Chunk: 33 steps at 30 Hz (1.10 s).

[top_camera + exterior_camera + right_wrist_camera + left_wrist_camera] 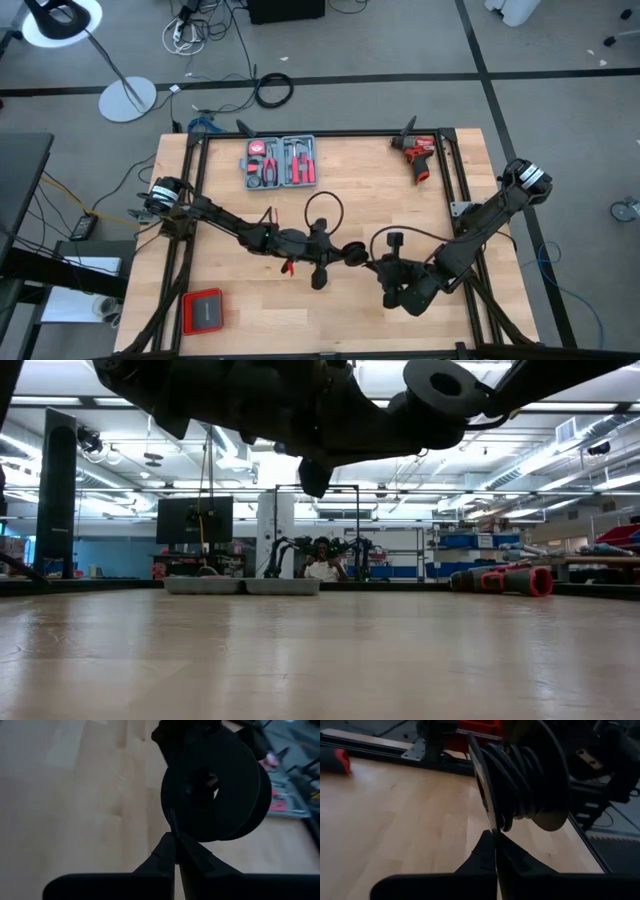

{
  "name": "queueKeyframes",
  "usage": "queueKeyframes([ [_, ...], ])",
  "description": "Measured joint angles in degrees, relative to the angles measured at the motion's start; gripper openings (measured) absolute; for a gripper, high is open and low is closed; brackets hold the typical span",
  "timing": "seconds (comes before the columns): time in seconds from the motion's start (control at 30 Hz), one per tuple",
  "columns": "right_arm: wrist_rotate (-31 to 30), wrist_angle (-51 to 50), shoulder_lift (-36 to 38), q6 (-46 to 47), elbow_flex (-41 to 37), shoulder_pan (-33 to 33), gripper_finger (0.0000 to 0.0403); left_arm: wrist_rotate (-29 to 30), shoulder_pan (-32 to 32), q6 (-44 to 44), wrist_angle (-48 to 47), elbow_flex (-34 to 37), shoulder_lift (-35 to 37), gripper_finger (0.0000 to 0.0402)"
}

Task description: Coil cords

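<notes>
The cord [520,775] is a thin black cable wound in several turns around the hub of a dark spool [215,795], held up off the desk [230,330] in the gap between the two arms, a little nearer the front edge than the middle. In the left wrist view the turns lie side by side between the spool's two round flanges; a loop of the left arm's own cable [324,210] arcs toward the back of the desk in the high view. The left gripper [495,837] has its jaws pressed together on the thin edge of one flange, and the right gripper [175,837] has its jaws shut beside the spool, so the spool hangs from the left gripper alone. In the low view both arms and the spool show as dark shapes overhead, clear of the wood. Well behind the spool, near the back edge, lies an open grey tool case [281,161] with red-handled tools, and to its right, near the back right corner, a red and black drill [417,155]. A flat red and grey box [204,311] sits near the front left corner. Beyond the desk, a person [322,565] sits in the room.
</notes>
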<state>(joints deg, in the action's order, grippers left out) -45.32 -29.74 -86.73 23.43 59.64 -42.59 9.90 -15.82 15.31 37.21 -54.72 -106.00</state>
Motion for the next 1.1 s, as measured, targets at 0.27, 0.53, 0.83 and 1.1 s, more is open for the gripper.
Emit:
queueKeyframes([
  [0.27, 7.61, 2.68, -3.28, 0.91, 0.02, 1.44, 0.0007, -1.87, -0.86, 1.16, -6.42, 0.00, -0.02, 0.0000],
  [0.53, 12.95, 4.62, -7.81, -0.05, 0.07, 4.33, 0.0007, -1.89, -1.28, 0.06, -13.85, 0.02, -0.02, 0.0000],
  [0.83, 18.62, 7.14, -8.05, -3.50, 0.07, 7.58, 0.0007, -3.09, -1.30, -1.16, -20.69, -0.09, -0.01, 0.0000],
  [1.1, 24.13, 6.90, -7.95, -9.11, -0.05, 13.50, 0.0007, 0.83, 0.43, -5.23, -31.19, -3.75, 2.01, 0.0000],
])
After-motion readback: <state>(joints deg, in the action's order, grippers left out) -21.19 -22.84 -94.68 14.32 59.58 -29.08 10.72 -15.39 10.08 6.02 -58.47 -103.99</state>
